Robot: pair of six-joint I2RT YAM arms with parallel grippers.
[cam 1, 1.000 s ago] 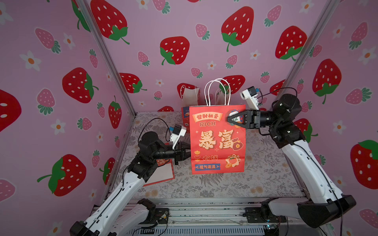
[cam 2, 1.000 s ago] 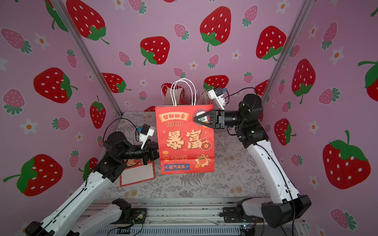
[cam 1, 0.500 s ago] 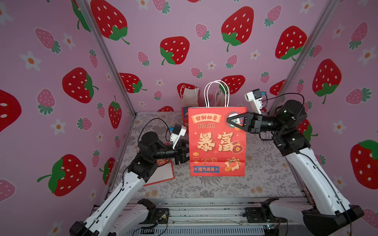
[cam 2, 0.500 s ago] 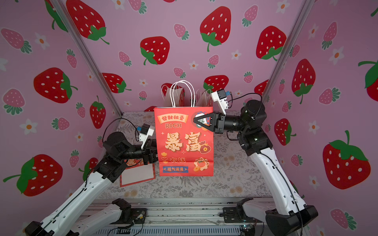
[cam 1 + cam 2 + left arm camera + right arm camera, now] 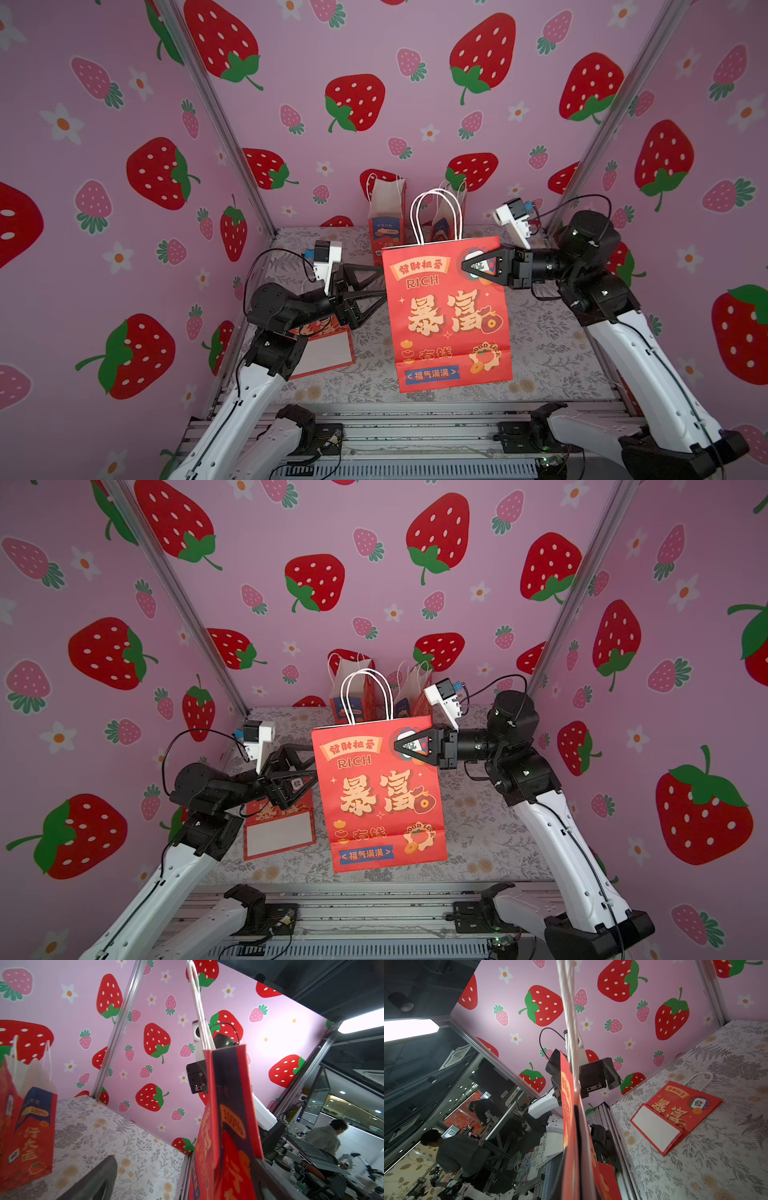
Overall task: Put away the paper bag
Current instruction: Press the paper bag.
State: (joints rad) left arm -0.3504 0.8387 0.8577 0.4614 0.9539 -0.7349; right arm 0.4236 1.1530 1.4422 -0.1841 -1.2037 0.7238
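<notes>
The red paper bag (image 5: 449, 316) (image 5: 380, 796) with white rope handles hangs upright and slightly tilted in both top views. My right gripper (image 5: 464, 266) (image 5: 397, 746) is shut on its upper right corner. In the right wrist view the paper bag (image 5: 568, 1126) runs edge-on into the right gripper (image 5: 577, 1167). My left gripper (image 5: 383, 282) (image 5: 312, 766) stands open at the bag's left edge. The left wrist view shows the bag's side panel (image 5: 228, 1115) between the left gripper's (image 5: 184, 1160) spread fingers, close to one finger (image 5: 268, 1178) and unclamped.
A flat folded red bag (image 5: 328, 353) (image 5: 278, 833) (image 5: 675, 1113) lies on the floral table under my left arm. Two more bags (image 5: 386, 216) (image 5: 444, 216) stand against the back wall. Pink strawberry walls close in three sides.
My left gripper has opened and let go of the bag's left edge. My right gripper has shut on the upper right corner. The bag has shifted a little.
</notes>
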